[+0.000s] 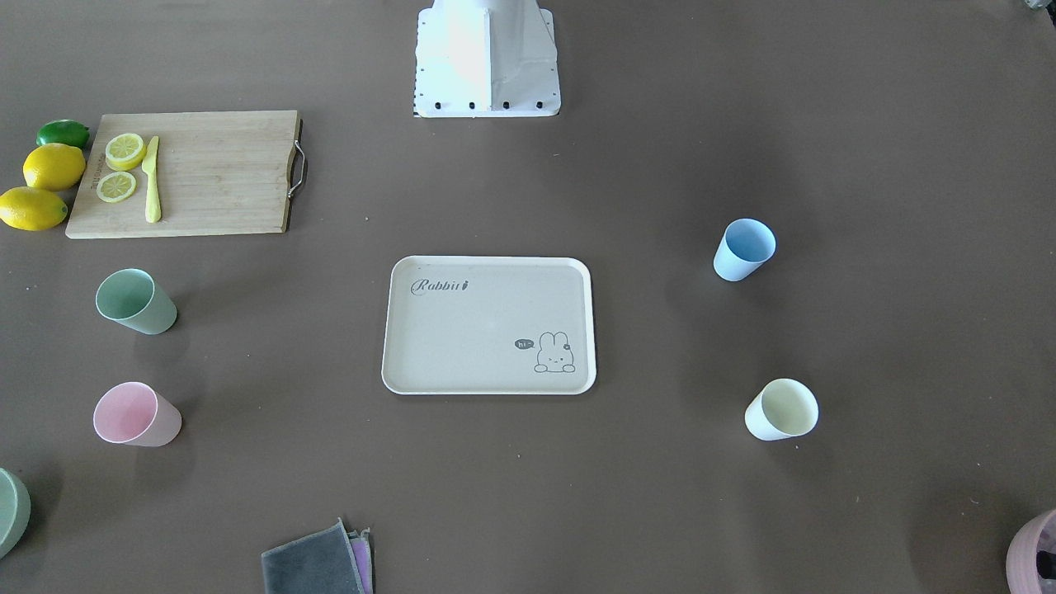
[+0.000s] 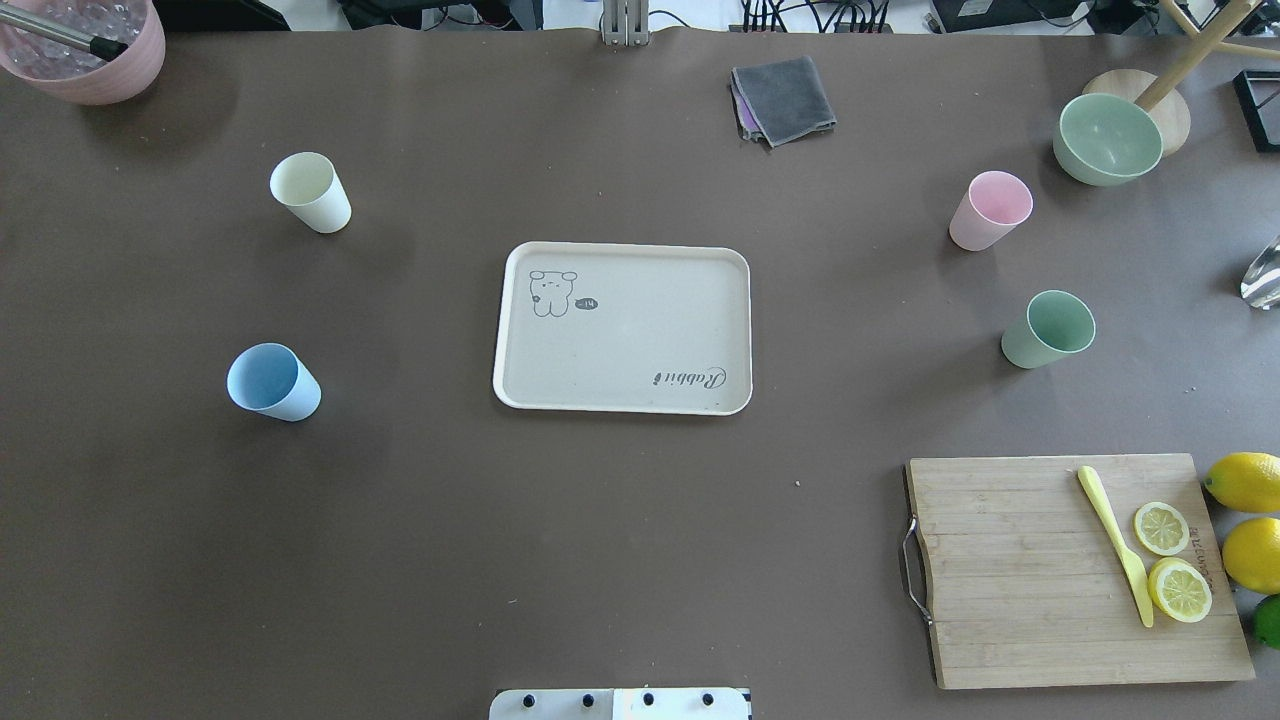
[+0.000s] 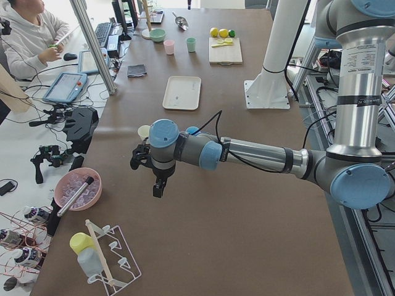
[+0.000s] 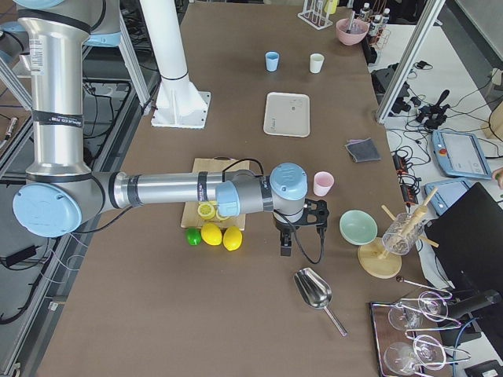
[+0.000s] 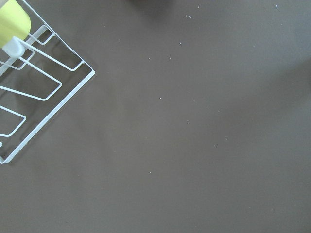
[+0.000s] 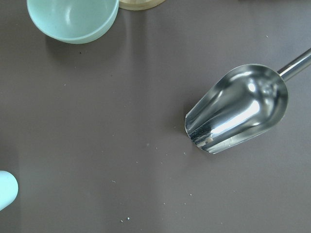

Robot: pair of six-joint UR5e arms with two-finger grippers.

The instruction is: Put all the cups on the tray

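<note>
Tray: the tray (image 2: 640, 320) lies flat at mid-bench, long axis running across the robot from left to right; its "Rabbit" script reads upright from the operators' side.
Cups: all four stand upright, mouths up, on the bench (image 2: 600, 560), well apart from the tray. The cream cup (image 2: 310, 192) and blue cup (image 2: 272, 382) are on the robot's left, the pink cup (image 2: 988, 210) and green cup (image 2: 1046, 330) on its right.
Left arm: forearm stretched level over the left end of the bench, the left end effector (image 3: 158, 187) pointing down near a wire rack (image 5: 34, 92); I cannot tell how its fingers stand.
Right arm: forearm likewise level, the right end effector (image 4: 285, 243) pointing down near a metal scoop (image 6: 238, 109); finger spacing cannot be told.
Surface: brown covering, with a cutting board (image 2: 1040, 590) bearing lemon slices (image 2: 1172, 560).
</note>
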